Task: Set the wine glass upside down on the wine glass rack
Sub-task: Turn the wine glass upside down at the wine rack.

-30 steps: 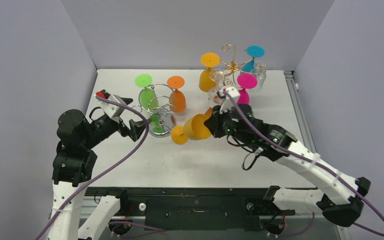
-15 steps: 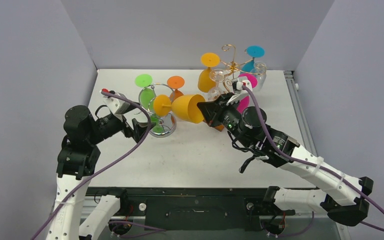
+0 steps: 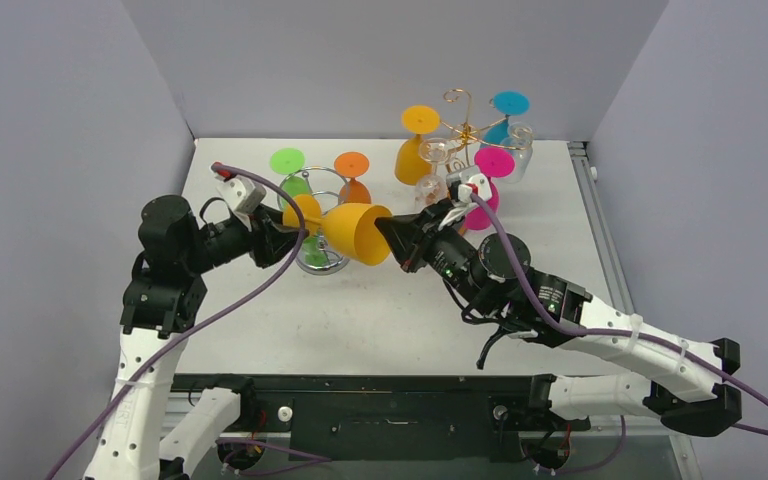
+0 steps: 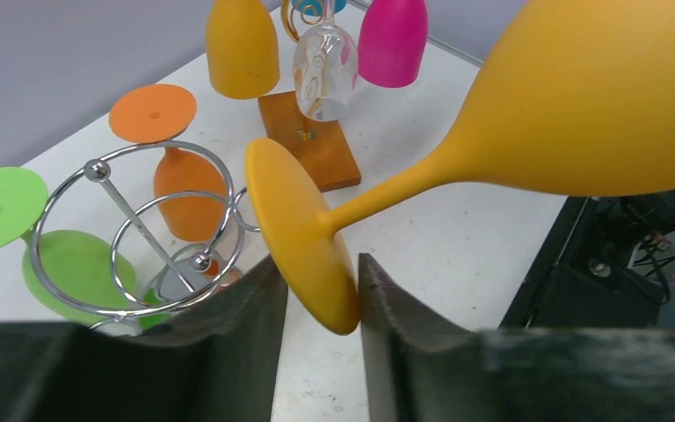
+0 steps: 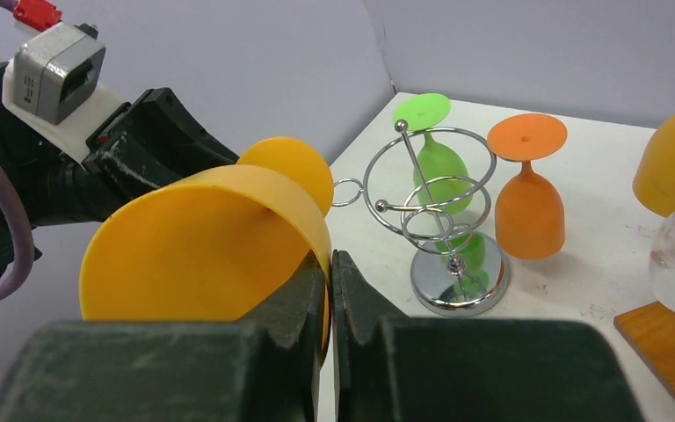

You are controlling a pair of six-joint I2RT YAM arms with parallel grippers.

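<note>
Right, big picture first: the white table [image 3: 400,320] fills the middle of the overhead view, and both arms reach in from the bottom edge. The right arm [image 3: 600,325] stretches from lower right up to centre. The left arm [image 3: 160,290] climbs the left side and bends in toward centre.

Upper right of centre stands the gold rack [image 3: 465,125] on its wooden base [image 4: 312,149]. 5 glasses hang on it with feet up: 1 yellow [image 3: 415,150], 1 teal [image 3: 508,105], 1 pink [image 3: 493,165] and 2 clear [image 3: 432,165].

Left of centre is the silver rack [image 5: 439,220], all wire rings on a round base. A green glass [image 3: 290,175] and an orange glass [image 3: 353,180] sit upside down right beside it.

Now the action: the yellow wine glass [image 3: 355,232] lies on its side in the air between the 2 arms, just above and in front of the silver rack. Its mouth faces right and its foot [image 4: 303,237] faces left.

The right gripper [image 5: 329,272] is clamped tight on the bowl's rim, 1 finger inside and 1 outside. The left gripper [image 4: 319,277] has the foot's lower edge between its fingers, with the pads [image 4: 378,290] closing on it from either side.
</note>
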